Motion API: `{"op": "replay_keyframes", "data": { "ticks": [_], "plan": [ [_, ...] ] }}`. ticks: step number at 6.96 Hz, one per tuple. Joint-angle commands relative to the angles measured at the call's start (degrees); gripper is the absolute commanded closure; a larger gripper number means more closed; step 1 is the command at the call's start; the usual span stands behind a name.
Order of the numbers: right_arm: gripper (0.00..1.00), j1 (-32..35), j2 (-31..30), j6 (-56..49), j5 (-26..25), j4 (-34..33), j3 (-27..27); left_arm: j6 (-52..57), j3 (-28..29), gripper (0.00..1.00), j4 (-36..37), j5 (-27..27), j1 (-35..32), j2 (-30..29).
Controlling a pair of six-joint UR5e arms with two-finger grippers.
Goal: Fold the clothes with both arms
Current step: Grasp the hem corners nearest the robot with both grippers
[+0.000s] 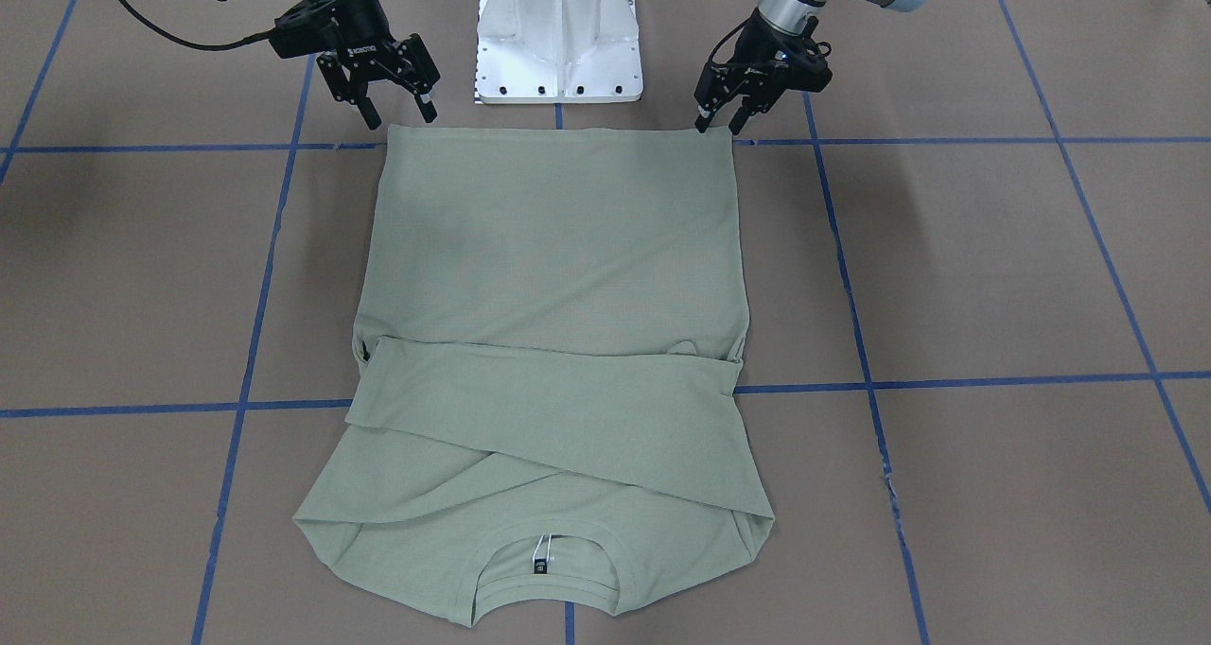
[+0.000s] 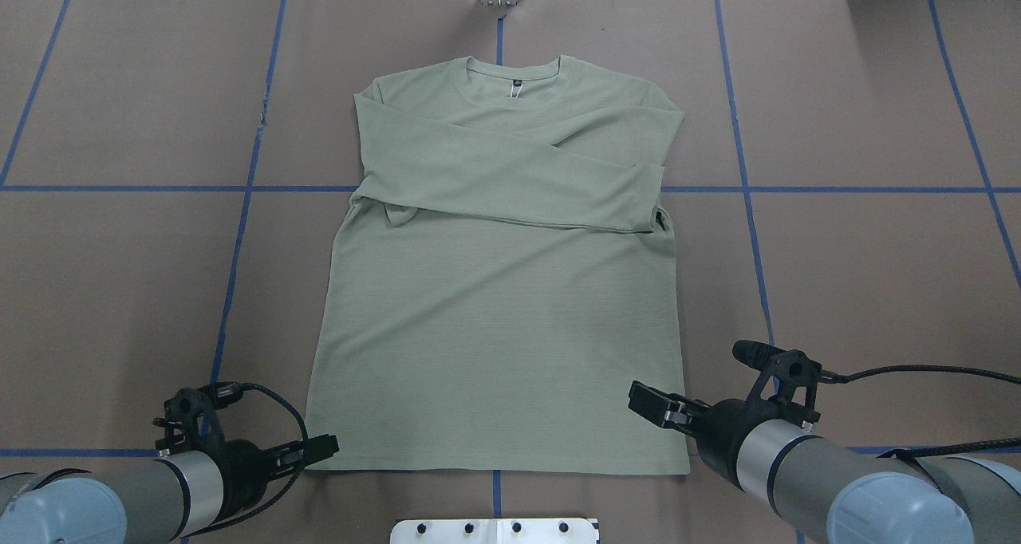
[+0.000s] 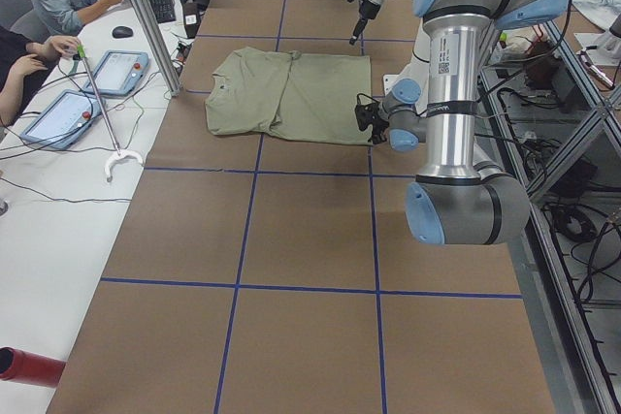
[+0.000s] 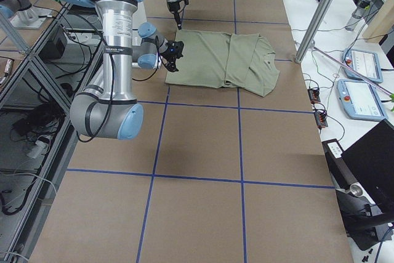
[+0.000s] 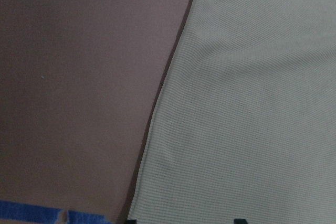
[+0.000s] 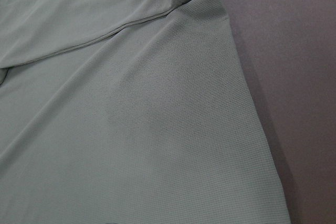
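Observation:
The pale sage-green shirt [image 1: 558, 276] lies flat on the brown table [image 1: 993, 267], with both sleeves folded across the chest and the neckline with its black label [image 1: 540, 564] far from the robot. It also shows in the overhead view [image 2: 494, 313]. My left gripper [image 1: 724, 125] is open and low at one hem corner [image 2: 319, 447]; the left wrist view shows the shirt's edge [image 5: 247, 103] between its tips. My right gripper [image 1: 397, 111] is open and empty, just above the other hem corner [image 2: 654, 404]. The right wrist view shows cloth and the table beside it.
The white pedestal base [image 1: 558, 35] stands just behind the hem. Blue tape lines [image 1: 946, 380] grid the table. Operators with tablets [image 3: 58, 113] sit beyond the far edge, next to a metal pole [image 3: 146, 16].

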Motion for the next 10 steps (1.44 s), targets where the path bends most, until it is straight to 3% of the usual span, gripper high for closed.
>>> {"op": "replay_keyframes", "data": {
  "ticks": [1, 8, 10],
  "plan": [
    [0.04, -0.5, 0.0, 0.0, -0.4, 0.0, -0.1, 0.1, 0.0, 0.31, 0.0, -0.1, 0.4, 0.2],
    [0.04, -2.1, -0.1, 0.4, -1.9, 0.0, -0.2, 0.1, 1.5, 0.33, 0.2, -0.3, 1.3, 0.3],
    [0.04, -2.1, -0.1, 0.4, -2.0, 0.0, -0.2, 0.1, 1.5, 0.41, 0.2, -0.3, 1.6, 0.1]
  ]
}}
